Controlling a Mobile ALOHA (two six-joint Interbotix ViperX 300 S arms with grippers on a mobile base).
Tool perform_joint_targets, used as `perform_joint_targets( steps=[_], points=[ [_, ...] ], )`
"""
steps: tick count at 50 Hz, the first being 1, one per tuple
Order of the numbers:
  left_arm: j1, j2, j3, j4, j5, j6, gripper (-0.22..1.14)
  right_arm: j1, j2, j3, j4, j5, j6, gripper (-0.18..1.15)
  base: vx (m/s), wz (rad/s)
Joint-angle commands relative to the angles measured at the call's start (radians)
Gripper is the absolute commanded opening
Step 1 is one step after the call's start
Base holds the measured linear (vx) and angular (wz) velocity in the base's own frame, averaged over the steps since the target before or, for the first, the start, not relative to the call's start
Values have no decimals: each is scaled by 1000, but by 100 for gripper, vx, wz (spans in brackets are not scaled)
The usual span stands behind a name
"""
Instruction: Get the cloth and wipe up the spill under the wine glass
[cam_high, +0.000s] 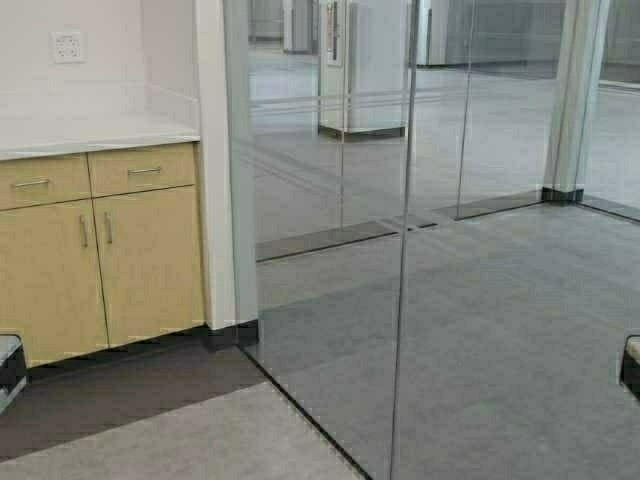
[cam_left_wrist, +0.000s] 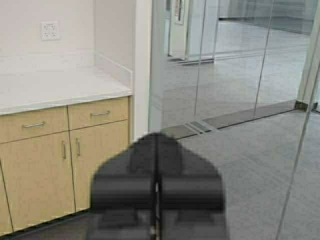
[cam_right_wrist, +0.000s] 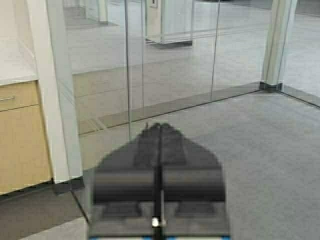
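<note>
The cloth and the wine glass are out of view in all three views. My left gripper (cam_left_wrist: 157, 142) is shut and empty, held in the air facing a cabinet and a glass wall. My right gripper (cam_right_wrist: 160, 131) is shut and empty, held in the air facing the glass wall and grey carpet. In the high view only a dark part of the left arm (cam_high: 10, 365) shows at the left edge and a part of the right arm (cam_high: 631, 365) at the right edge.
A light wood cabinet (cam_high: 95, 250) with drawers, two doors and a white countertop (cam_high: 90, 135) stands at the left. A wall socket (cam_high: 68, 46) is above it. A white post (cam_high: 215, 170) and glass partition (cam_high: 400, 200) rise ahead. Grey carpet (cam_high: 520, 340) covers the floor.
</note>
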Motion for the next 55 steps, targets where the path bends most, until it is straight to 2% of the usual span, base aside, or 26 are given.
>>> perform_joint_targets(
  steps=[1,30,55],
  points=[
    [2,9,-6,5,-9,3,2,3,5,-26,-2,-9,3,6,10,-3],
    [2,-5,20,2,-9,-11,2,3,-8,-29,-5,-14,37,6,16,7],
    [0,-78,64,-6,8,-23,2,3,-9,-21,-9,-17,58,6,24,34]
  ],
)
